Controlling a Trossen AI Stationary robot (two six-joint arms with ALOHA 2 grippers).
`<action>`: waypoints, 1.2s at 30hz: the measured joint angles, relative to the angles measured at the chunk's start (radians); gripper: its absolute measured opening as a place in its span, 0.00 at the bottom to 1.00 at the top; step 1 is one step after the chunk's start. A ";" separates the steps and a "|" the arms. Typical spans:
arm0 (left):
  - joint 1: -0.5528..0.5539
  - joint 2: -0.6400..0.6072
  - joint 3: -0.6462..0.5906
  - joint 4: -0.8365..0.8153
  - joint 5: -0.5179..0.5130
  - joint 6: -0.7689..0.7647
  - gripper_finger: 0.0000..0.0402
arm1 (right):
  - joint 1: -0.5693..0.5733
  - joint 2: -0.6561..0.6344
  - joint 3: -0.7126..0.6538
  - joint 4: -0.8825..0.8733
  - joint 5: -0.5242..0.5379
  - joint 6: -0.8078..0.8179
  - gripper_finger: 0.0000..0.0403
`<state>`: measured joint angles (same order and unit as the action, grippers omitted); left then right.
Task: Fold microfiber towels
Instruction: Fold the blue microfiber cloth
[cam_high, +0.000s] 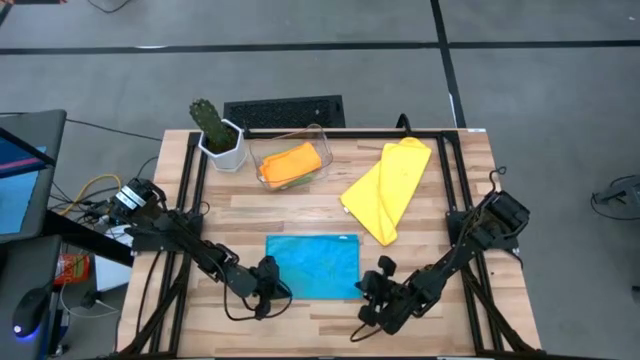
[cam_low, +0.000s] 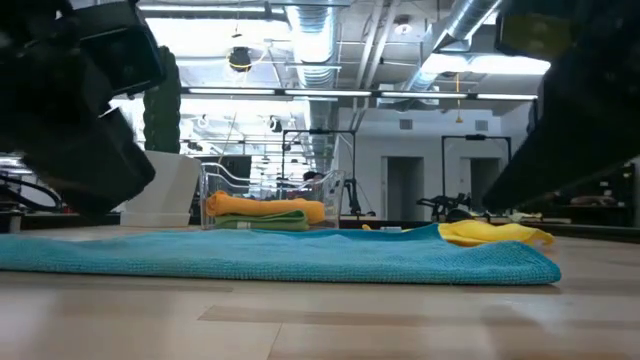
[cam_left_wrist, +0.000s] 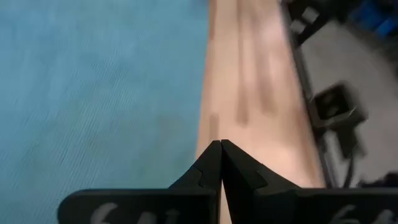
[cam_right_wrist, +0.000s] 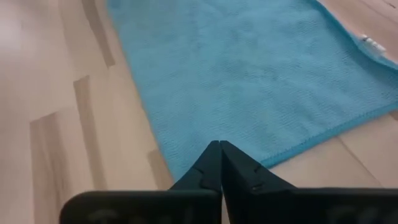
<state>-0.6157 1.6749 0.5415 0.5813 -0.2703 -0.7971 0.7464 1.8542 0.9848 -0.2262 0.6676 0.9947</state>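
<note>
Grey floor (cam_high: 540, 90) — exposed ducts (cam_low: 320, 30), ceiling lights.

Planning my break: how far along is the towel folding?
Done: orange towel and green towel folded in the bin. Now: blue towel lies flat between the shut left gripper and right gripper. Left: yellow towel, loosely folded over.

One towel (cam_high: 313, 265) lies flat before the bin (cam_high: 291, 162), another towel (cam_high: 388, 187) to its right.

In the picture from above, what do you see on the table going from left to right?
Cactus in a white pot → clear bin holding the orange towel → light blue towel → yellow towel.
</note>
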 joint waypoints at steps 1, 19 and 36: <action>0.003 0.000 0.000 0.030 -0.002 0.000 0.00 | 0.003 0.000 0.000 0.007 0.000 0.000 0.07; 0.069 -0.001 0.002 0.120 -0.099 0.091 0.00 | 0.002 0.103 0.006 -0.010 -0.020 0.114 0.05; 0.069 0.091 0.092 0.194 -0.072 0.207 0.00 | 0.013 -0.059 0.030 -0.024 -0.101 -0.152 0.26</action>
<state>-0.5468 1.7654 0.6334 0.7752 -0.3425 -0.5906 0.7597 1.7954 1.0148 -0.2506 0.5671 0.8425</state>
